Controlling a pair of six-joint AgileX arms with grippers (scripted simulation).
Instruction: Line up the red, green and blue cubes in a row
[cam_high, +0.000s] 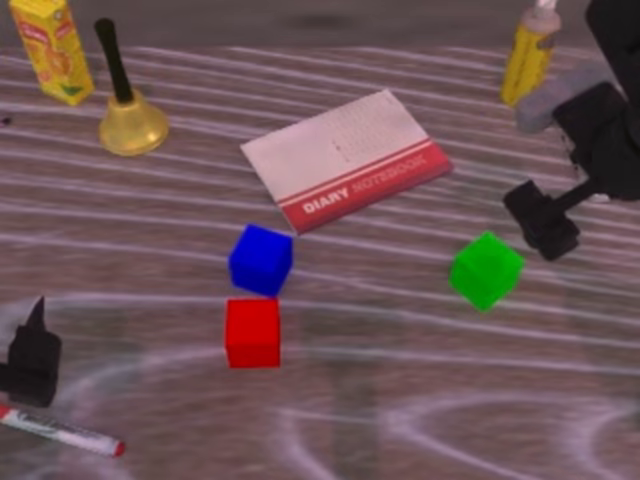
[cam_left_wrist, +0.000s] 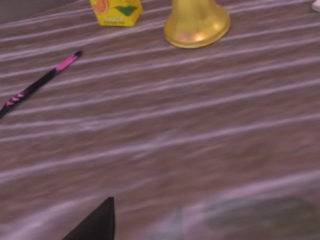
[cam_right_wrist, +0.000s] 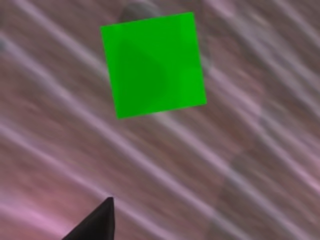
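The blue cube (cam_high: 261, 259) sits near the table's middle. The red cube (cam_high: 252, 333) lies just in front of it, almost touching its corner. Well off to the right, the green cube (cam_high: 486, 269) stands alone, filling the upper part of the right wrist view (cam_right_wrist: 153, 65). My right gripper (cam_high: 543, 225) hovers behind and to the right of the green cube, clear of it, open and holding nothing; one dark fingertip (cam_right_wrist: 102, 220) shows. At the front left my left gripper (cam_high: 35, 340) stays parked, open and holding nothing, with one fingertip (cam_left_wrist: 100, 222) in its wrist view.
A red-and-white diary notebook (cam_high: 347, 158) lies behind the blue cube. A brass bell (cam_high: 130, 118) and a yellow juice carton (cam_high: 55, 48) stand at the back left, a yellow bottle (cam_high: 528, 55) at the back right. A marker pen (cam_high: 60, 430) lies at the front left.
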